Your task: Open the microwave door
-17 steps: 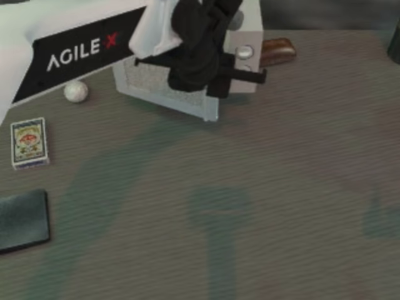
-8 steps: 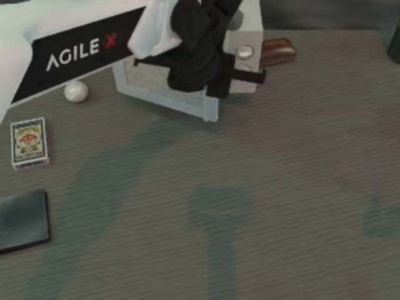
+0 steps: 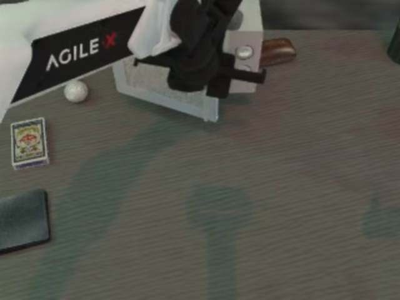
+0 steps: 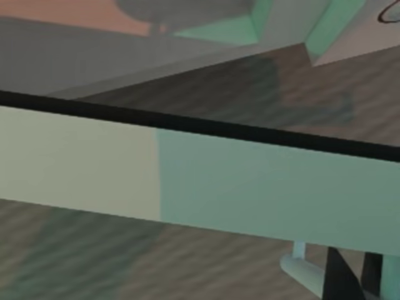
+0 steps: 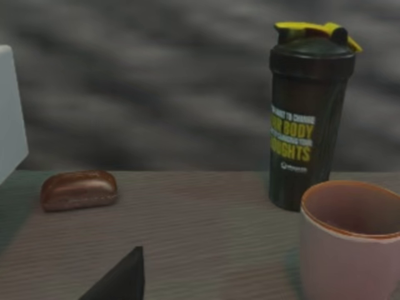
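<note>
The white microwave (image 3: 251,24) stands at the table's far edge, its grey knobs (image 3: 244,52) on the right of its front. The microwave door (image 3: 147,78), with its speckled mesh window, stands ajar, its free edge swung out toward the front. My left gripper (image 3: 215,87) hangs over that free edge and hides much of the microwave. In the left wrist view the door (image 4: 250,181) runs across as a pale band, and the left gripper (image 4: 356,278) is shut on the pale bar handle (image 4: 303,270). My right gripper (image 5: 125,281) is off the top view, parked at the right.
A brown bread roll (image 3: 278,50) lies right of the microwave. A white ball (image 3: 76,91), a card box (image 3: 28,142) and a dark pad (image 3: 22,219) sit at the left. The right wrist view shows a black shaker bottle (image 5: 309,119) and a pink cup (image 5: 350,244).
The left gripper and the door's free edge have shifted only very slightly. Nothing else has moved.
</note>
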Controlling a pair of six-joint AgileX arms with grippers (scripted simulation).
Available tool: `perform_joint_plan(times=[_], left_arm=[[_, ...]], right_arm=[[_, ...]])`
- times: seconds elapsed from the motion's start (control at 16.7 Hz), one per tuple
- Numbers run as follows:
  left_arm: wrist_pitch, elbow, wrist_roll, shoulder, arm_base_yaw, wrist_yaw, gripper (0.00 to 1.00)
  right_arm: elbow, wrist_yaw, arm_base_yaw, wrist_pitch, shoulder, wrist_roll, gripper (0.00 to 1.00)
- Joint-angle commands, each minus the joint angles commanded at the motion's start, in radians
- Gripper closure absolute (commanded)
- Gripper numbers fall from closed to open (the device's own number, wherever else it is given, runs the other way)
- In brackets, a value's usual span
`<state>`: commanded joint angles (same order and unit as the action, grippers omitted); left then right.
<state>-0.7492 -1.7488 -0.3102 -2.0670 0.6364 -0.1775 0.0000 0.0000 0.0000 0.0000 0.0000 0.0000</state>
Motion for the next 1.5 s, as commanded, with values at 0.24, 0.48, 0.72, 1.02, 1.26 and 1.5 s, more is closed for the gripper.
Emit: perform_joint_plan(times=[0.24, 0.48, 0.72, 1.02, 1.26, 1.5], left_arm=[[0.000, 0.000, 0.000, 0.000, 0.000, 0.000, 1.00], [0.016, 0.034, 0.026, 0.021, 0.000, 0.019, 1.00], [0.051, 0.122, 0.102, 0.077, -0.019, 0.056, 1.00], [0.059, 0.130, 0.112, 0.088, -0.021, 0.062, 1.00], [0.059, 0.130, 0.112, 0.088, -0.021, 0.062, 1.00], [0.059, 0.130, 0.112, 0.088, -0.021, 0.062, 1.00]], right_arm=[[0.000, 0.000, 0.000, 0.000, 0.000, 0.000, 0.00], [0.000, 0.000, 0.000, 0.000, 0.000, 0.000, 0.00], [0.000, 0.000, 0.000, 0.000, 0.000, 0.000, 0.00], [0.000, 0.000, 0.000, 0.000, 0.000, 0.000, 0.00], [0.000, 0.000, 0.000, 0.000, 0.000, 0.000, 0.00], [0.000, 0.000, 0.000, 0.000, 0.000, 0.000, 0.00]])
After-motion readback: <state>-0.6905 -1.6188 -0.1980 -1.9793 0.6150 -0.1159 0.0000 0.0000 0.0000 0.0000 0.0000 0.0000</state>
